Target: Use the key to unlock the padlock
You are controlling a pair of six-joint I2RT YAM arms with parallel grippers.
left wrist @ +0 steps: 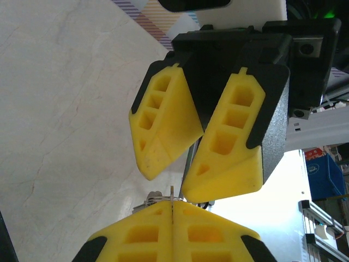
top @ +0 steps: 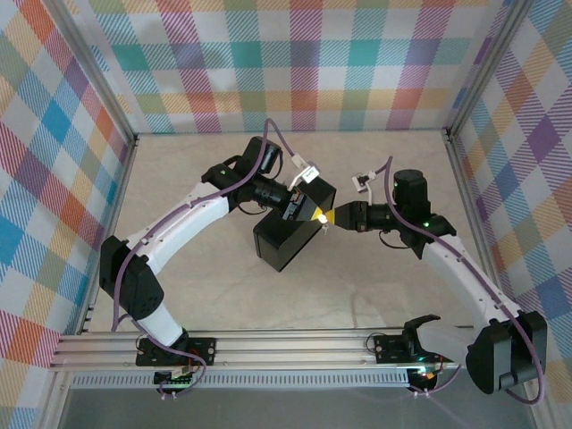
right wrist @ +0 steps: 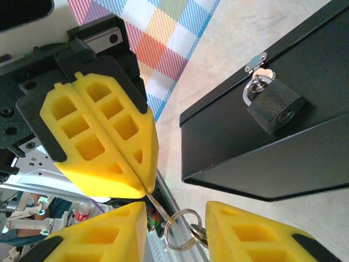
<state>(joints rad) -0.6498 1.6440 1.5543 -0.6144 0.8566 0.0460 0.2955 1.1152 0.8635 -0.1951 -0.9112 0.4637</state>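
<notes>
Yellow fingers meet tip to tip over the middle of the table [top: 214, 295]. The left fingers [right wrist: 103, 136] are pressed tight together. The thin key [right wrist: 156, 204] is pinched between them and pokes out past their tips. A little ring [right wrist: 166, 233] hangs on the far end of the key. The right fingers [right wrist: 103, 240] are apart, one on each side of that ring. I can't tell if they touch it.

To me it looks like a hand-over. The left arm holds the key by its thin part and keeps it steady. That way the right arm can take the ring end. Then the thin part would be free to go into the lock.

The padlock [right wrist: 272, 106] is small and grey. It hangs from the clasp on the side of the black box [right wrist: 229, 142], and its loop goes through the clasp, so I think it is locked. Its keyhole looks out toward the right arm, and that may be why that arm should get the key. The box sits on the table just beside the two pairs of fingers, so the key won't have far to go.

The key is tiny and smooth. If one pair lets go too soon, I think it could slip and drop.
</notes>
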